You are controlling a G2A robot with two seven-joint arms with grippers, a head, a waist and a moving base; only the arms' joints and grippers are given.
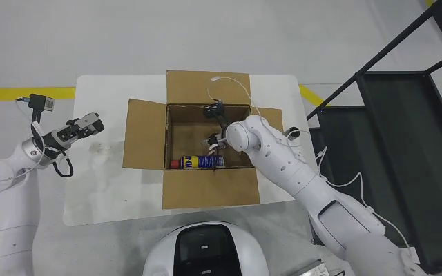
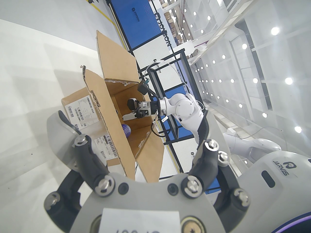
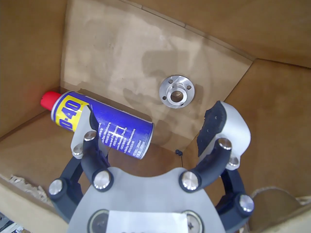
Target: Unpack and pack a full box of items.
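Observation:
An open cardboard box (image 1: 207, 86) stands on the white table (image 1: 103, 186) with its flaps spread out. On its floor lies a blue and yellow spray can (image 3: 104, 124) with a red cap, along the near wall (image 1: 200, 161). A round metal flange (image 3: 176, 91) rests flat beside it. My right gripper (image 3: 153, 112) hangs open inside the box (image 1: 214, 143), just above the can's base end, holding nothing. My left gripper (image 1: 88, 125) is open and empty over the table's left part, well away from the box (image 2: 116, 73); from there the right gripper (image 2: 130, 110) shows inside the box.
A faint smudge shows on the table between the left gripper and the box. A black metal stair frame (image 1: 373, 117) stands close to the table's right side. The box flaps stick out on all sides.

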